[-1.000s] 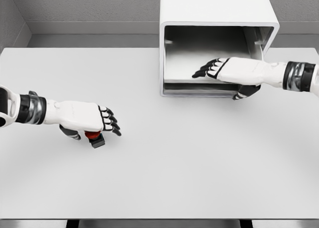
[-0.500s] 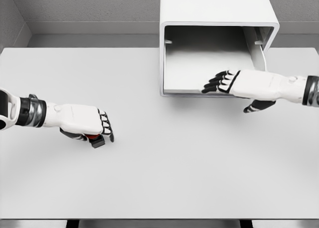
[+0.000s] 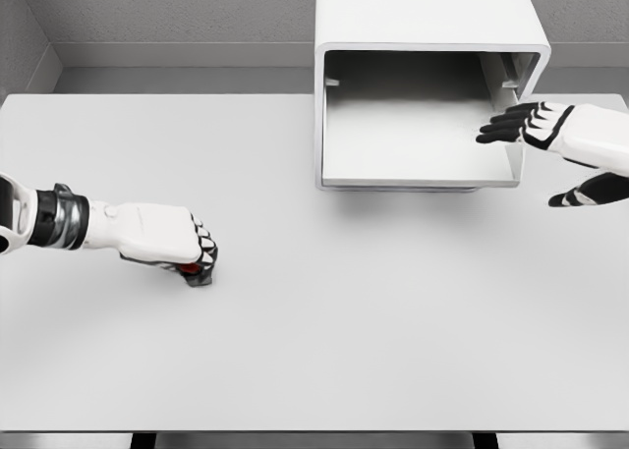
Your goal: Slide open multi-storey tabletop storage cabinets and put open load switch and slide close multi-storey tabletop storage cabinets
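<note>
Left hand (image 3: pixel 162 235) at the frame's left, arm entering from the left edge, fingers curled into a closed fist over a small load switch (image 3: pixel 194 270); only a bit of its red and dark body shows under the knuckles, and it sits on the white table (image 3: pixel 324 341) at middle left. Whether the switch is lifted clear of the surface or resting on it cannot be told. Right hand (image 3: pixel 565 140) at the right edge, upper part of the frame, fingers extended and loosely spread, thumb hanging apart below, holding nothing. Its dark fingertips (image 3: pixel 496 132) lie just beside the right front edge of the storage cabinet (image 3: pixel 428 17); contact with the edge cannot be judged from this angle. Cabinet is a white box standing at the back of the table, upper centre of the frame, its drawer (image 3: pixel 418 140) drawn out toward the viewer, with a pale floor and a thin front lip. Grey wall (image 3: pixel 177 12) runs behind the table along the top of the frame. Open tabletop lies between the left fist and the cabinet; the two are well apart.
</note>
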